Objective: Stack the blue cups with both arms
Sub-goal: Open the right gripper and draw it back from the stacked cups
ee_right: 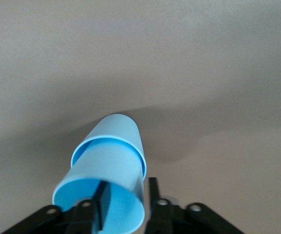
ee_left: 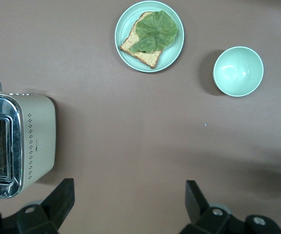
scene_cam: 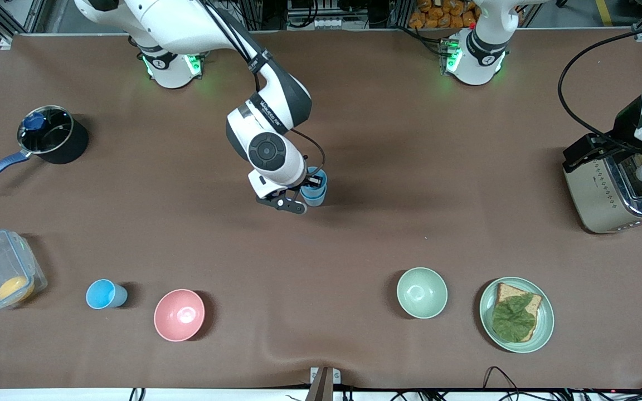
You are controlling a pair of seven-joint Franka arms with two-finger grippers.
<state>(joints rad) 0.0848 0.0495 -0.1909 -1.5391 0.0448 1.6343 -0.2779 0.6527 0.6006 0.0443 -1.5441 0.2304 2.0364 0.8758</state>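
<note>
My right gripper [ee_right: 126,202] is opening around the rim of two nested, smooth tapered cups [ee_right: 109,168] at mid-table. A third cup [scene_cam: 105,294] stands beside the pink bowl [scene_cam: 179,314]. My left gripper [ee_left: 128,204] waits spread wide, over bare table beside the ribbed metal toaster [ee_left: 18,144].

Around the nested blue cups [scene_cam: 314,191] just released by my right gripper [scene_cam: 305,195] the tabletop [scene_cam: 410,184] lies bare — nearest obstacles, the pink bowl [scene_cam: 179,314] and green bowl [scene_cam: 422,292], sit well apart.

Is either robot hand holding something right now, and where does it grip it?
No, the right end effector has let go of the rim of the upper blue cup; the left end effector holds nothing.
</note>
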